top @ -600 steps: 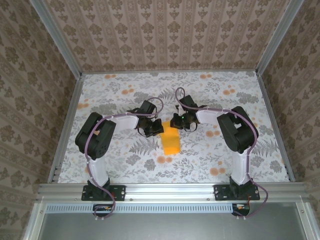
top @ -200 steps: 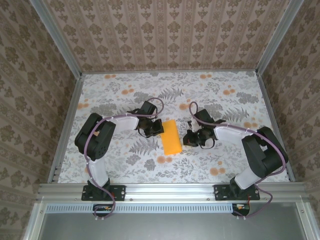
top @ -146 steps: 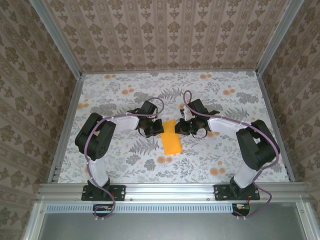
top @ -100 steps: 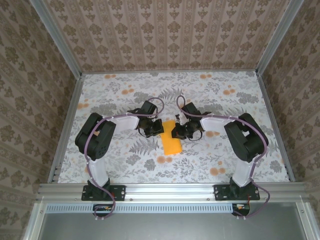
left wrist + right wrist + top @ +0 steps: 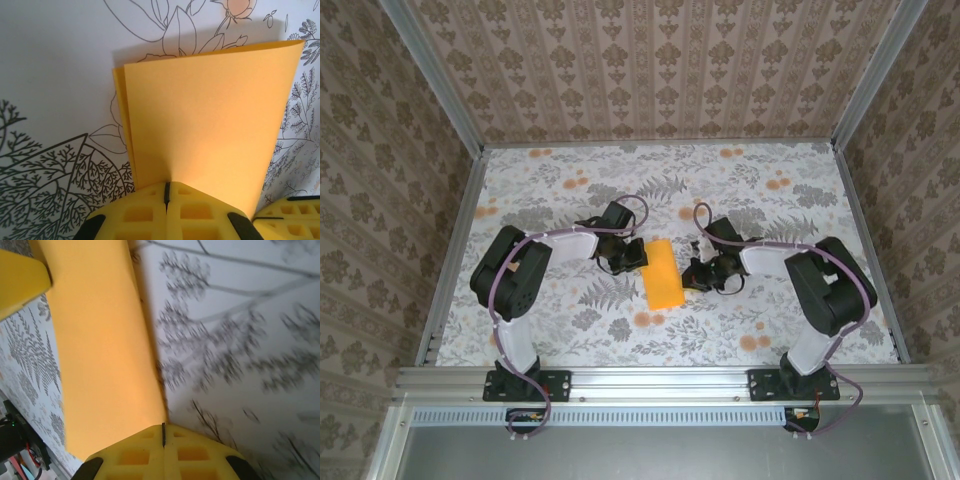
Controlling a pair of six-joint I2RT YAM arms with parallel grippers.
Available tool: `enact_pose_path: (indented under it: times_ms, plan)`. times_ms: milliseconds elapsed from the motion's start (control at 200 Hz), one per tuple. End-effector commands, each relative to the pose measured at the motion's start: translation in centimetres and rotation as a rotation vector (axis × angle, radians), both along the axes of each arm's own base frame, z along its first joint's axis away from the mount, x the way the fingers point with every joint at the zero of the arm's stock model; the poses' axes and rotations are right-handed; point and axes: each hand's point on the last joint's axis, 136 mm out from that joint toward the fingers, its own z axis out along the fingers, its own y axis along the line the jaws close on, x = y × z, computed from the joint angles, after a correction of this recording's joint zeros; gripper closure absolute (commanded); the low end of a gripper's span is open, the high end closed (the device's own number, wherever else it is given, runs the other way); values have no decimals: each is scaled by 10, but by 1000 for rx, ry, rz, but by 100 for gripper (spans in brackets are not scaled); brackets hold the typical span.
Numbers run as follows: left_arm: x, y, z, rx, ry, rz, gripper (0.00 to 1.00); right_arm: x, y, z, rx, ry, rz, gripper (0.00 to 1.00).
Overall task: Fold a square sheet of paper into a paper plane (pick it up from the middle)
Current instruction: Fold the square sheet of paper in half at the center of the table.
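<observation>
Between shut left jaws and shut right jaws, square sheet of paper, folded, ungripped, long axis near-to-far.

Counter w/ white cloth: grey fern & leaf line prints, plus small blotchy orange flower prints, mostly toward counter's far corners & near edge. Three walls round the counter: back wall, L wall, R wall, all w/ same beige-brown damask wallpaper in vertical stripes. Alu posts rise from counter's far corners: L post, R post. Side rails run along counter's edges. Front rail sits at its near edge, w/ slotted strip just below, then flat grey panel. Light even & soft; shadows on counter faint.
</observation>
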Motion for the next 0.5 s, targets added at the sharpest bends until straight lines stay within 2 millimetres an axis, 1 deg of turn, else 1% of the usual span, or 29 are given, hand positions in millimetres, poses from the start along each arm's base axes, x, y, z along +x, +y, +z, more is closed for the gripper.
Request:
enact_pose_path:
  times_ms: [0,70,125,225,340,410,495]
  plan:
    - [-67,88,-72,405,254,35,98,-3,-2,21,11,-30,-10,94]
    - [-66,87,-73,404,251,36,98,0,10,33,49,-55,12,94]
    - [-66,86,-73,403,252,36,98,-2,20,34,59,-52,41,94]
    - [-65,85,-73,403,253,36,98,-7,33,19,44,-10,77,94]
    - [-66,85,-73,402,253,33,98,-13,34,0,22,38,77,94]
    - [-66,85,-73,404,254,32,98,-17,28,-9,-7,52,74,94]
    - [-67,87,-74,413,257,33,98,-26,19,-19,-47,74,80,94]
